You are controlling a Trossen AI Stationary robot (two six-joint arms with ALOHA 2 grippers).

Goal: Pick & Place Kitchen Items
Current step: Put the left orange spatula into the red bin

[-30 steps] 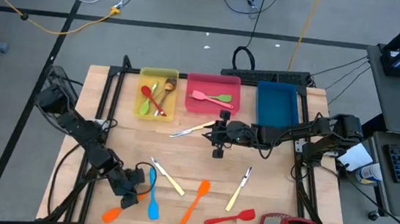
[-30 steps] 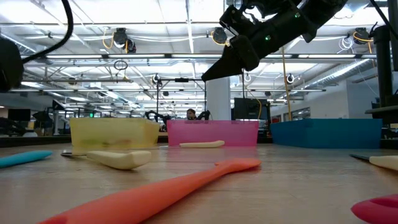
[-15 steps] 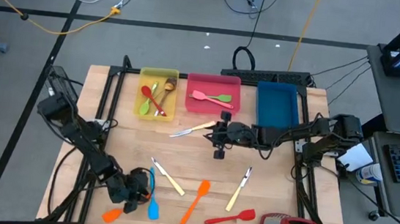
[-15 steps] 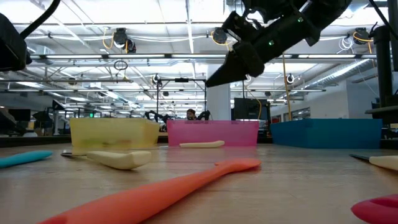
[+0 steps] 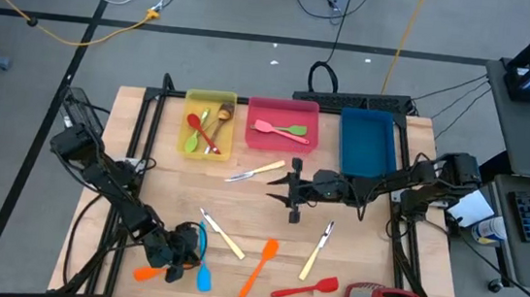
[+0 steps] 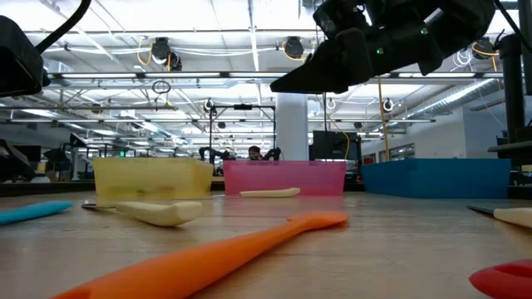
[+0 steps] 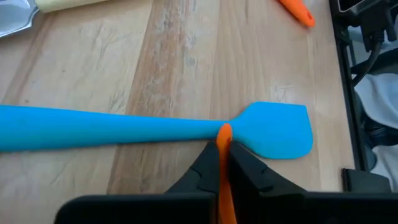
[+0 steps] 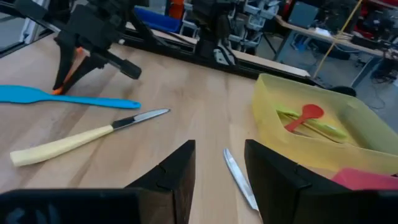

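Orange silicone shows between the closed fingers of the left gripper [image 7: 222, 163]: it pinches the small orange spatula [image 5: 149, 273] by its handle, the tip just touching the blue spatula [image 7: 149, 129] at the neck. That pinch shows in both wrist views; from above, the blade sticks out past the gripper toward the table's near left corner.

The right gripper [image 5: 289, 192] hangs above mid-table, fingers parted and empty (the low view shows it well off the wood). Beyond the blue spatula lie a cream-handled knife [image 5: 221, 235], a long orange spatula [image 5: 258, 268], a second knife [image 5: 317, 250] and a red spatula [image 5: 305, 287].

The wooden table [image 5: 371, 266] has bare board between the utensils and the yellow tray [image 5: 210, 97]. A workshop with ceiling lights lies behind.
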